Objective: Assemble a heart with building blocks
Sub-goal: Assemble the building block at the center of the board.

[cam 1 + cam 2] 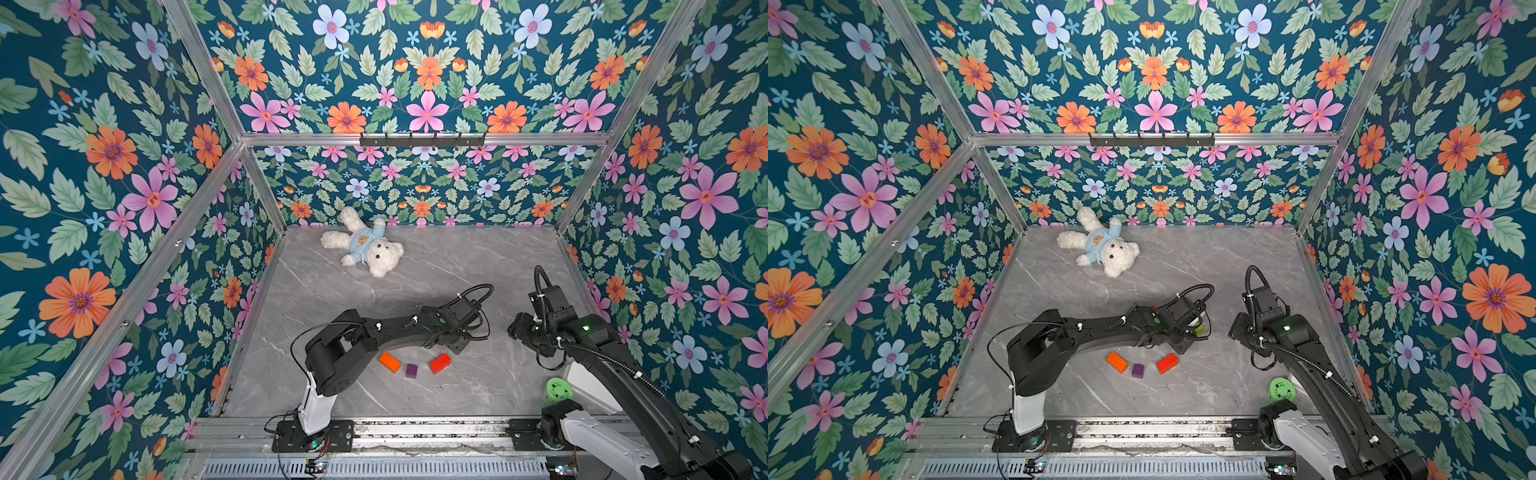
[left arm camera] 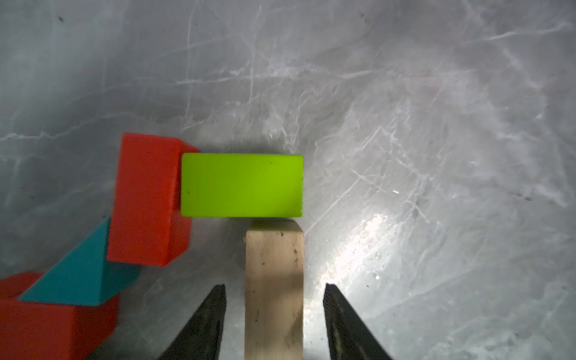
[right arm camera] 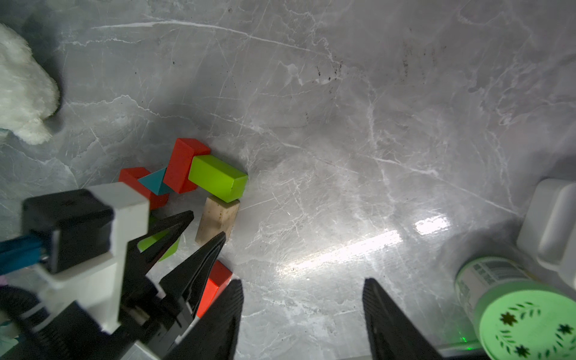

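Observation:
In the left wrist view my left gripper [image 2: 274, 286] is open, its fingers standing on either side of a plain-wood brick [image 2: 274, 280] with a gap on each side. The brick's far end meets a green brick [image 2: 241, 185]. Beside that lie a red brick [image 2: 146, 199], the teal triangle [image 2: 78, 280] and another red brick [image 2: 46, 327]. In both top views the left arm covers this cluster, and the orange brick [image 1: 389, 362], purple cube [image 1: 411, 370] and a red brick [image 1: 440, 363] lie in front of it. My right gripper [image 3: 304, 281] is open over bare table.
A white teddy bear [image 1: 365, 243] lies at the back of the grey marble table [image 1: 478, 270]. A canister with a green perforated lid [image 1: 559, 390] sits by the right arm's base. A second green brick [image 3: 162, 246] shows partly behind the left gripper's fingers. Floral walls enclose the table.

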You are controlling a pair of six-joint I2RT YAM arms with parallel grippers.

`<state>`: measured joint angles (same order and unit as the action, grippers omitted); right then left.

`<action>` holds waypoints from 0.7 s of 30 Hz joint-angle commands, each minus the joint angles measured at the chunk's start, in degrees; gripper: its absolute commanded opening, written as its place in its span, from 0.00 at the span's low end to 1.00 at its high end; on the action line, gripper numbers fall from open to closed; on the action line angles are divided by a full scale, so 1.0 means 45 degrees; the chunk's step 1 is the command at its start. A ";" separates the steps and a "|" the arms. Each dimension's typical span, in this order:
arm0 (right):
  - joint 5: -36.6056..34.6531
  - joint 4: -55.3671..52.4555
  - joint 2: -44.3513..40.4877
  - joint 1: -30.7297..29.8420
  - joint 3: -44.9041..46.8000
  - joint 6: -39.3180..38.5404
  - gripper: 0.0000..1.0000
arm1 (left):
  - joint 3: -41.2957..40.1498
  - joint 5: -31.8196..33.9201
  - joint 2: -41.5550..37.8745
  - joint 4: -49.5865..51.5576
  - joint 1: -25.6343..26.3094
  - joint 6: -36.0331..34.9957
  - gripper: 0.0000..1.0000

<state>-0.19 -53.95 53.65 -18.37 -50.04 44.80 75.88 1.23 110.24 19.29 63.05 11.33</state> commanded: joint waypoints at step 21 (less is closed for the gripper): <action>-0.0032 -0.0118 -0.0125 -0.0005 0.0062 -0.0090 0.69 | -0.1884 -0.4409 -0.1006 -0.1187 -0.0631 0.5020 0.66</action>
<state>-0.12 -53.87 53.23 -18.37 -49.34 44.58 66.98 -16.75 105.30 14.52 60.31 31.94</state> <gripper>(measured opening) 0.689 0.661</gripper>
